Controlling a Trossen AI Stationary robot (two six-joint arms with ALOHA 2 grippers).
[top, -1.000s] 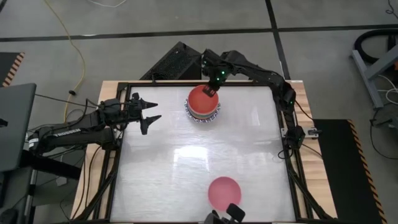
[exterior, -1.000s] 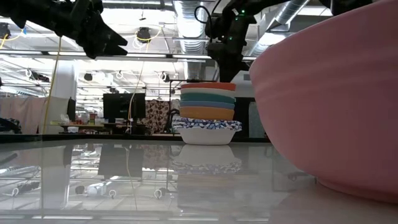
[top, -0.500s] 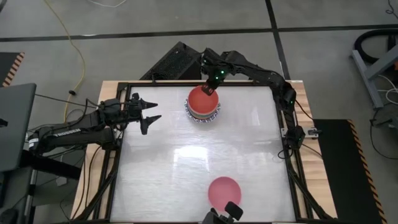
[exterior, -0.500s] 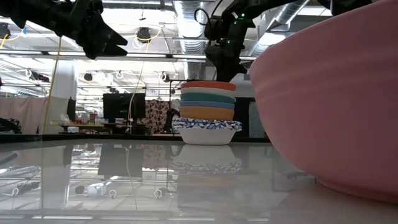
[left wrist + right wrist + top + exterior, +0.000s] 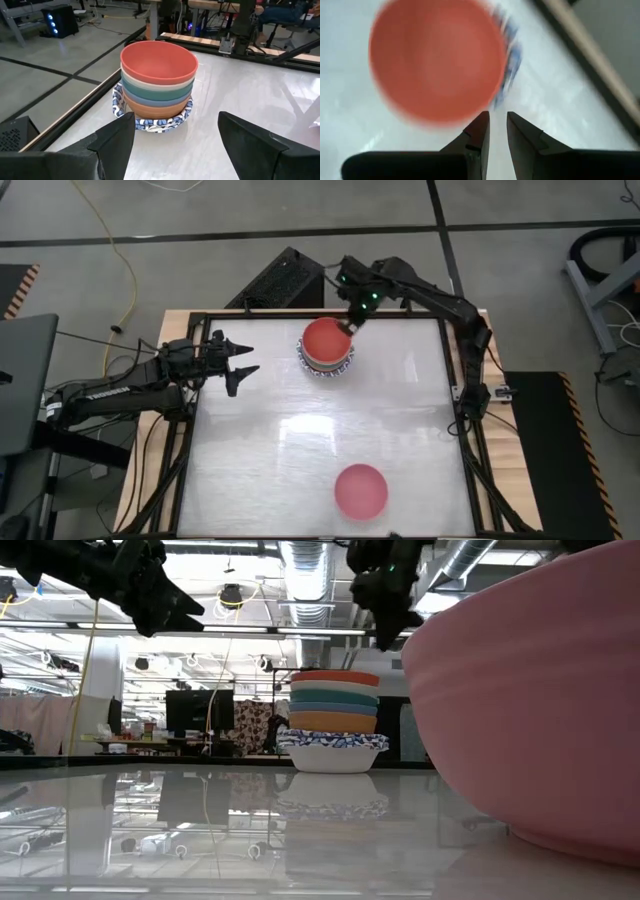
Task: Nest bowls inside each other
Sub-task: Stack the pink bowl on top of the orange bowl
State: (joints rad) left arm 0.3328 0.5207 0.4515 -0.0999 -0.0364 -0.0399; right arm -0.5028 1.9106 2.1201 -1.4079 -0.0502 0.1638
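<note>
A stack of nested bowls (image 5: 327,348) stands near the table's far edge: a red bowl (image 5: 159,62) on top, plain ones under it, and a blue-patterned white bowl (image 5: 333,748) at the bottom on the table. A pink bowl (image 5: 360,490) sits alone near the front edge and looms large in the low view (image 5: 540,710). My right gripper (image 5: 350,327) hovers above the stack's far right rim, pointing steeply down. Its fingers (image 5: 497,115) are a narrow gap apart with nothing between them. My left gripper (image 5: 250,358) waits open, left of the stack, facing it (image 5: 175,122).
Black frame rails (image 5: 200,410) run along the table's edges. A dark slab (image 5: 285,275) lies beyond the far edge. The white tabletop (image 5: 330,420) between the stack and the pink bowl is bare.
My right gripper has risen from the red bowl's far rim and drawn a little toward the table's far right, its fingers keeping the same narrow gap. The stack and the pink bowl have not moved.
</note>
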